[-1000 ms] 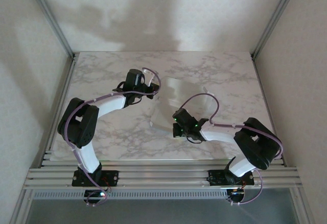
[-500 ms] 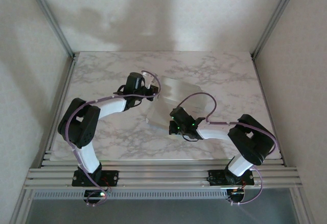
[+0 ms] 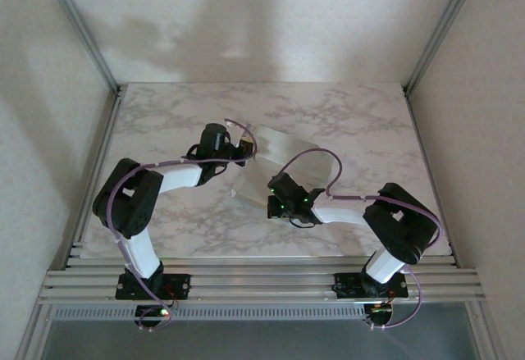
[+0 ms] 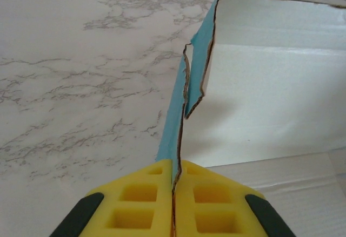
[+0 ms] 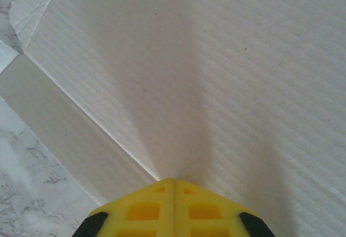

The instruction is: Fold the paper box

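Note:
The paper box (image 3: 283,148) is a creased card sheet at the table's middle, pale grey on the face I see from above. In the left wrist view its raised flap (image 4: 270,86) is white inside and turquoise outside. My left gripper (image 4: 174,164) is shut on that flap's ragged edge, and in the top view it (image 3: 248,155) sits at the sheet's left side. My right gripper (image 5: 174,181) is shut with nothing between its yellow fingers, their tips pressed on the white card (image 5: 243,59) beside a crease. From above, it (image 3: 264,196) is at the sheet's near edge.
The marble table (image 3: 164,114) is bounded by metal posts at the back corners and a rail frame (image 3: 262,282) at the near edge. Purple cables loop over both arms. Bare marble (image 4: 81,59) lies to the left of the flap.
My right gripper has slid left along the sheet's near edge. The sheet has shifted a little to the left. My left gripper has shifted slightly, keeping its hold.

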{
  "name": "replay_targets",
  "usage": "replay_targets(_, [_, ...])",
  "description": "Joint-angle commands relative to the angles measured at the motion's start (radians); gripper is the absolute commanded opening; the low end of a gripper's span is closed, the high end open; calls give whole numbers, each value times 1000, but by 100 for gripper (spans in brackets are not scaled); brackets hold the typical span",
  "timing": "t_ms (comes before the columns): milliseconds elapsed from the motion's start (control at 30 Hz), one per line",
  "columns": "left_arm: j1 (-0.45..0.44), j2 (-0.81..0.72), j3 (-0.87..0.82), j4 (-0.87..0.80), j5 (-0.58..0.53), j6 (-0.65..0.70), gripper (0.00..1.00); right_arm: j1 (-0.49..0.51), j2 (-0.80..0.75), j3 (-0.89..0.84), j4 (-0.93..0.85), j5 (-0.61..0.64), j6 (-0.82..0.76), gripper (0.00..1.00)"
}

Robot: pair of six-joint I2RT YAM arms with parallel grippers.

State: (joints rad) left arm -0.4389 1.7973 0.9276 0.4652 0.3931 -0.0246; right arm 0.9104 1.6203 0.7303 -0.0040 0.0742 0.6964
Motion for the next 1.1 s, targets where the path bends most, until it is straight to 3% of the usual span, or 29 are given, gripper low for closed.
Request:
replay_targets(0, [-14,-18,-51,-9,14,-21,8,12,23,20,-50,-18,17,0])
replay_targets(567, [-14,-4,-95,48,62,-126,8,30,67,64,-54,-56,7,0])
replay_targets(1067, [-14,-10,-157,99,36,-69,8,30,-4,87,-70,-72,-41,0])
